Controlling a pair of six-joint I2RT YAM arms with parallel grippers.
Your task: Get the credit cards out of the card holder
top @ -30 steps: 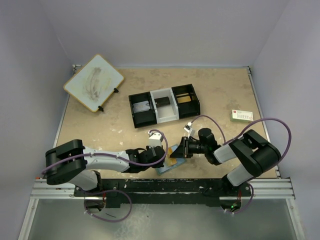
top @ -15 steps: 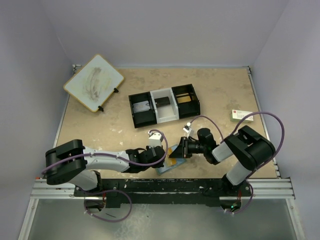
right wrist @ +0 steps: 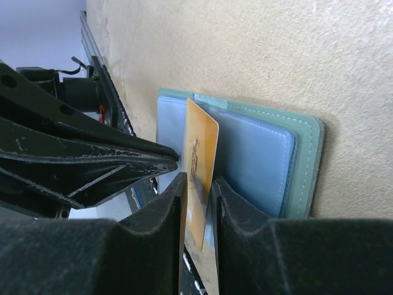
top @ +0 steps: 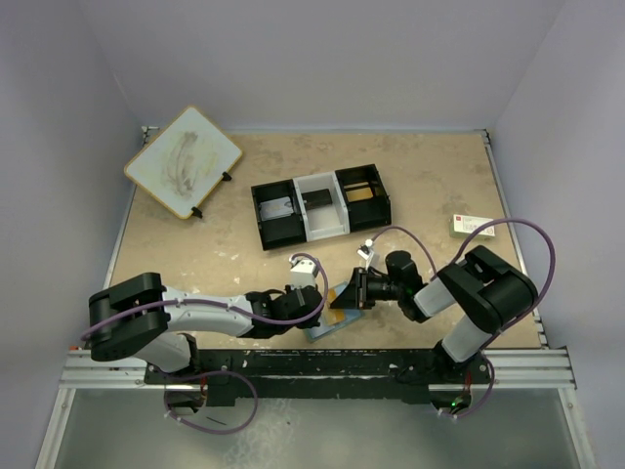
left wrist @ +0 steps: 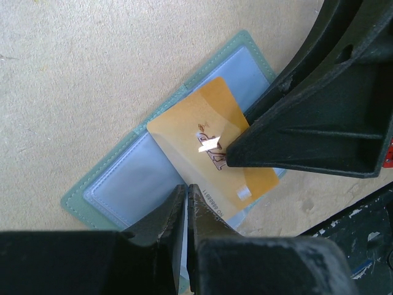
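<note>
Lying open at the table's (top: 195, 244) six o'clock edge, the card holder (left wrist: 123, 190) showed its pale-blue pockets. The right gripper (right wrist: 198, 178), entering from three o'clock, had its still-open fingers around the orange-gold card (left wrist: 202, 147), which was tilted up off the holder. The left gripper (left wrist: 186, 187), from nine o'clock, had its fingers pressed together, tips gripping the card's edge.

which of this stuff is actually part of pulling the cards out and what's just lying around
In the job: orange card, between the right fingers; card holder, lying open, left fingers shut on the card's edge.
Lying about: three-compartment tray; white board; white printed box.
</note>
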